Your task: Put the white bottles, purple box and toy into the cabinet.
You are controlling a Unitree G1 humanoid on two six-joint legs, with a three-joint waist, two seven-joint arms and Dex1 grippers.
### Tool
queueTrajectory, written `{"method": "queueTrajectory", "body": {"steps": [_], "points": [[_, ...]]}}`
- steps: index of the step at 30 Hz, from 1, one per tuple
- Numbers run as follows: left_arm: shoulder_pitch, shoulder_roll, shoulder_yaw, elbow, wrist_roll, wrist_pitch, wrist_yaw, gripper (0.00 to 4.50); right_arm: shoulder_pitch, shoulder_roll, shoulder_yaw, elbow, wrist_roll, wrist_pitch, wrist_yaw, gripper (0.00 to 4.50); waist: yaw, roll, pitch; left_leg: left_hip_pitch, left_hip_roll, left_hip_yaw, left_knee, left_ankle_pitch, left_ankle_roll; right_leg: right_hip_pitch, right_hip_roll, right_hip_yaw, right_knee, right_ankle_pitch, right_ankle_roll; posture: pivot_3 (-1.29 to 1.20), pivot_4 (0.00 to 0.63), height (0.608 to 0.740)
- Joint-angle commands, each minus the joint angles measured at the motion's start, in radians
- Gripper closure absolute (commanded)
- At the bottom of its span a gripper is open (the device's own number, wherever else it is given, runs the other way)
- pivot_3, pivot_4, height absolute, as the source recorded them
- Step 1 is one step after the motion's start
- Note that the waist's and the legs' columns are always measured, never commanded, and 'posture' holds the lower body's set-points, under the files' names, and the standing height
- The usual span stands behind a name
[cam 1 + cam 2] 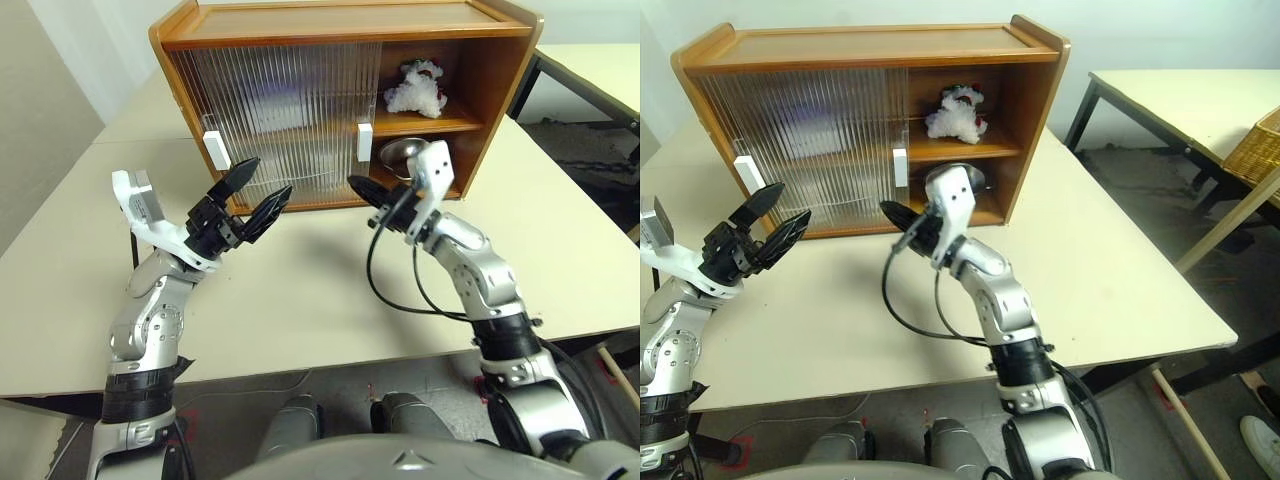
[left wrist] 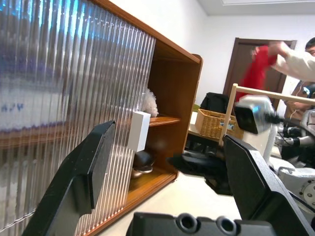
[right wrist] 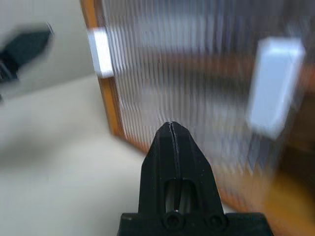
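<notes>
The cabinet (image 1: 340, 22) stands at the back of the table, its two ribbed doors (image 1: 280, 115) covering the left and middle. In the open right bay, the white plush toy (image 1: 415, 88) lies on the upper shelf and a metal bowl (image 1: 400, 152) sits below it. A faint lilac shape (image 2: 29, 73) shows through the ribbed door, perhaps the purple box. The white bottles are hidden. My left gripper (image 1: 275, 176) hangs open and empty before the left door. My right gripper (image 1: 352, 182) is shut on nothing, its tip just below the right white handle (image 1: 365, 142).
A second white handle (image 1: 215, 150) sits on the left door. A black cable (image 1: 385, 290) loops from my right arm over the table. Another table (image 1: 1180, 90) and a wicker basket (image 1: 1260, 150) stand to the right. A person with a red (image 2: 261, 64) cloth moves in the background.
</notes>
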Motion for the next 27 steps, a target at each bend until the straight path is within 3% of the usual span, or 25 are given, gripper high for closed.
{"method": "queueTrajectory", "body": {"steps": [1,6,11,27], "points": [[-0.003,0.004,0.0,0.005,0.015,-0.005,-0.002,0.0,-0.058,0.04,0.009,0.086,-0.049,-0.033,-0.063,4.49,0.001,0.0,0.0,0.0,0.0,0.0,0.0,0.0,0.0,0.0,0.0,0.0,0.0,0.002,-0.004,0.0,0.025,0.74],[0.001,0.002,0.002,0.0,0.016,-0.008,0.002,0.0,-0.146,0.084,0.009,0.226,-0.119,-0.131,-0.133,4.49,0.005,0.0,0.0,-0.002,0.0,0.0,0.0,-0.001,-0.001,-0.002,0.0,0.0,-0.001,0.003,-0.011,0.01,0.022,0.74],[0.015,-0.004,0.004,-0.011,0.017,-0.016,0.008,0.0,-0.194,0.11,-0.015,0.312,-0.203,-0.182,-0.297,4.49,0.007,0.0,0.0,-0.007,0.001,0.0,0.0,-0.001,-0.002,-0.004,0.0,0.0,0.0,0.003,-0.012,0.03,0.024,0.74],[0.01,-0.015,-0.009,0.002,0.018,-0.021,0.005,0.0,-0.091,0.089,-0.094,0.116,-0.246,-0.068,-0.524,4.49,0.014,0.0,0.0,-0.012,0.003,0.0,0.003,-0.001,-0.001,-0.007,0.0,-0.002,0.0,0.005,-0.01,0.0,0.035,0.74]]}}
